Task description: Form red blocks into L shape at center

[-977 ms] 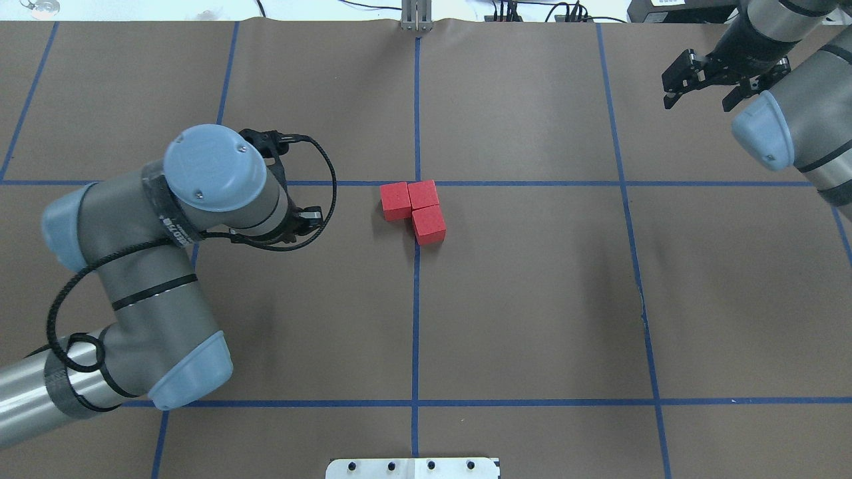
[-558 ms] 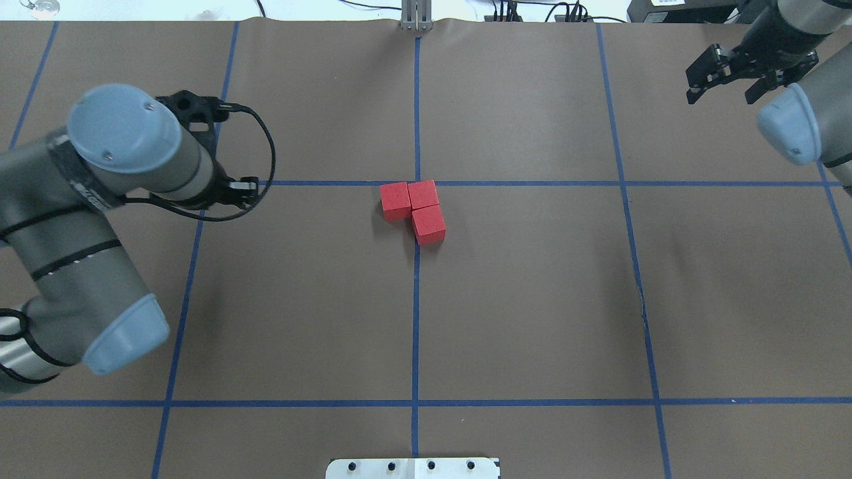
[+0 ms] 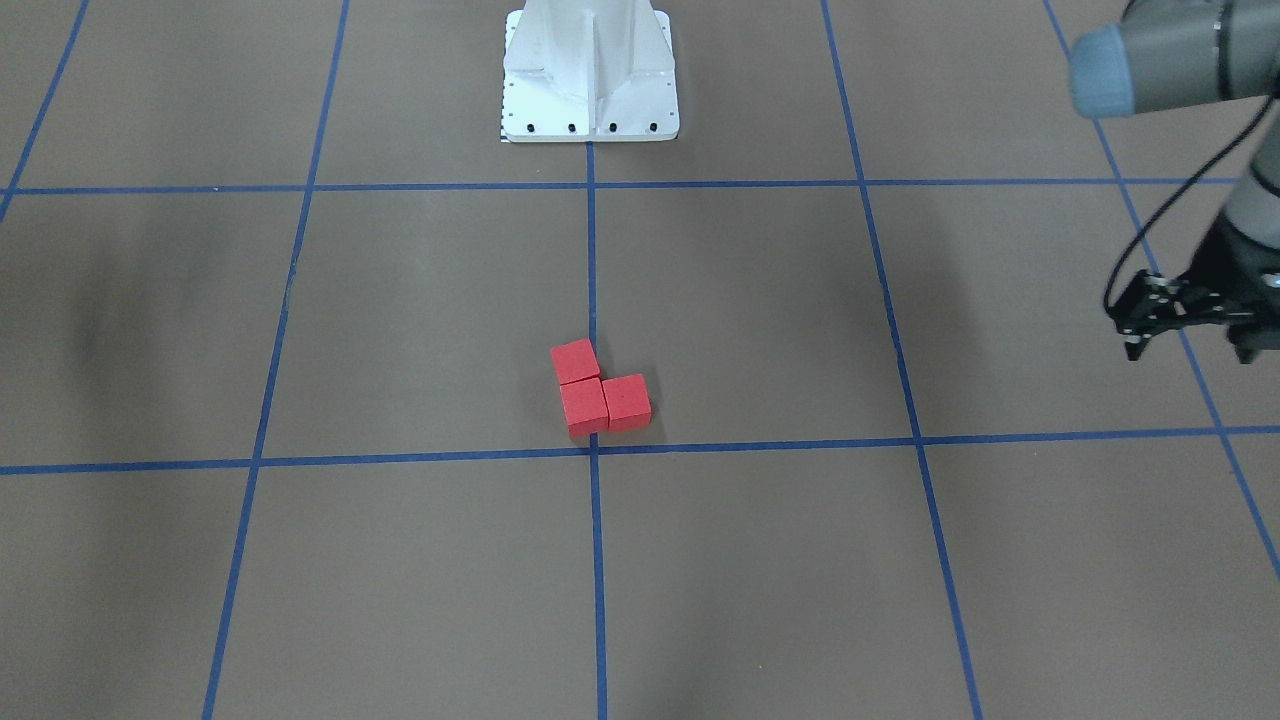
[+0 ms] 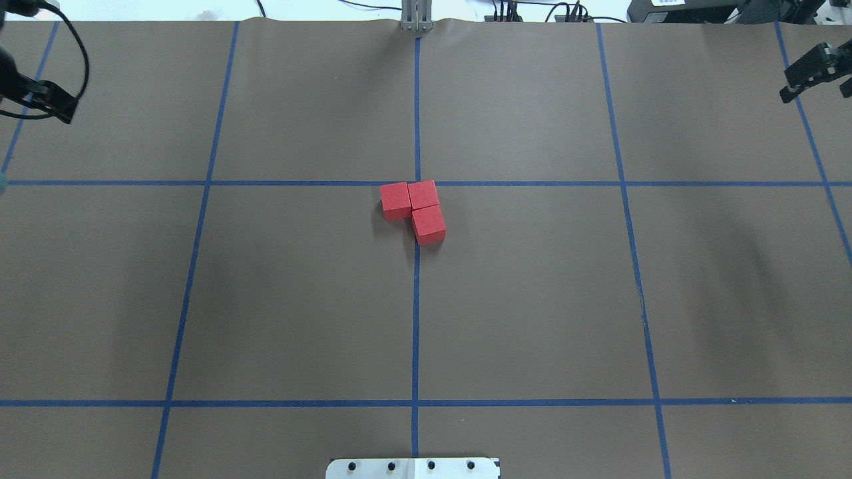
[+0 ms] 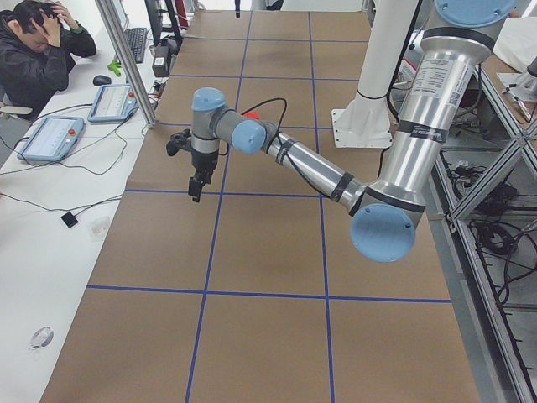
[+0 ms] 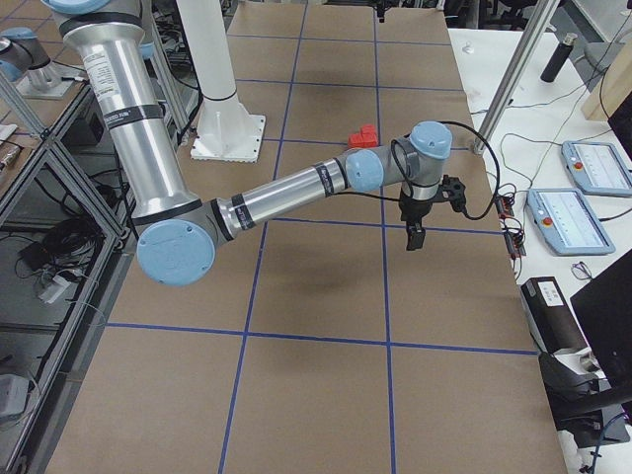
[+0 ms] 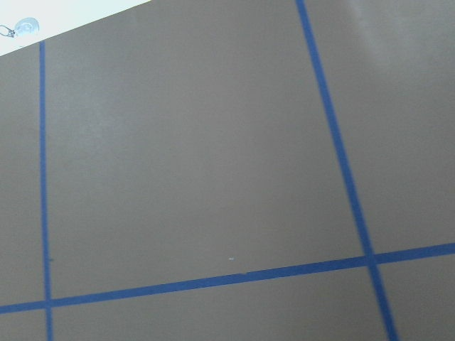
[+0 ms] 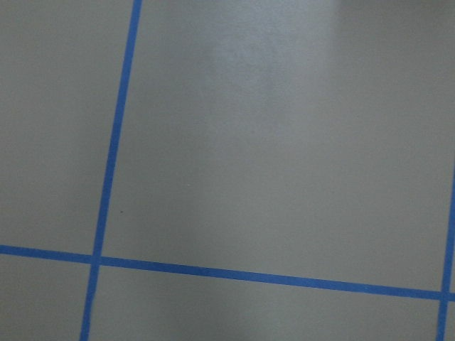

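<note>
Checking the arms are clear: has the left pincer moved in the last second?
Yes. In the overhead view the left pincer has withdrawn from near the three small red cubes toward the far-left corner, crossing the blue tape line left of them.

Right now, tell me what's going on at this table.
Nothing is being handled. The three red blocks lie touching one another in an L shape, right at the center crossing of blue tape, just on the robot's side of it. The left gripper and the right gripper both hang open and empty, far off to either side. The L looks finished.
</note>
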Available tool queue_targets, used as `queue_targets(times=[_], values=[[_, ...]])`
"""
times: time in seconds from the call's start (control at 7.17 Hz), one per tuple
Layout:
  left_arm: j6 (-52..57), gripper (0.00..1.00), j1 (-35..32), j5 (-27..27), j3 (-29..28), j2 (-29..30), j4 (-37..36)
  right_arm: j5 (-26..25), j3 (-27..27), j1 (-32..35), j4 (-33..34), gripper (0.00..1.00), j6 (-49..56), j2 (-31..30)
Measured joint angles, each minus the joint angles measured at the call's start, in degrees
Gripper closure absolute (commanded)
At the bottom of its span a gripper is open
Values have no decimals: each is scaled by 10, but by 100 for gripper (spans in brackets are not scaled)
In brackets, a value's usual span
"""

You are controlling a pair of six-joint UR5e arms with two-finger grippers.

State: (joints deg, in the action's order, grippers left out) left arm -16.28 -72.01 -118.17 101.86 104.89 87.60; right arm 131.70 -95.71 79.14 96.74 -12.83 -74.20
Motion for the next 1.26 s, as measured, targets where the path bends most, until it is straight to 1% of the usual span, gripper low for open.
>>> queue_targets(times=[0.14,0.28,0.42,0.56,0.7,0.84,0.98,1.12,1.26], values=[[61,0,-58,-47,-51,-24,48,6,1,18,0,1,32,-21],[100,0,-113,-96,-109,-42,104,8,0,33,-5,1,49,-42],[122,0,-154,-143,-160,-56,140,8,2,44,-21,1,59,-67],[132,0,-175,-162,-192,-74,160,9,13,51,-41,1,62,-88],[135,0,-182,-161,-208,-89,171,8,28,53,-61,1,61,-104],[135,0,-185,-158,-205,-97,174,8,36,54,-77,1,61,-114],[133,0,-187,-156,-187,-104,169,10,36,57,-86,1,61,-119],[132,0,-188,-155,-162,-106,143,12,35,61,-88,1,61,-122],[131,0,-188,-154,-135,-108,102,14,34,65,-86,1,61,-125]])
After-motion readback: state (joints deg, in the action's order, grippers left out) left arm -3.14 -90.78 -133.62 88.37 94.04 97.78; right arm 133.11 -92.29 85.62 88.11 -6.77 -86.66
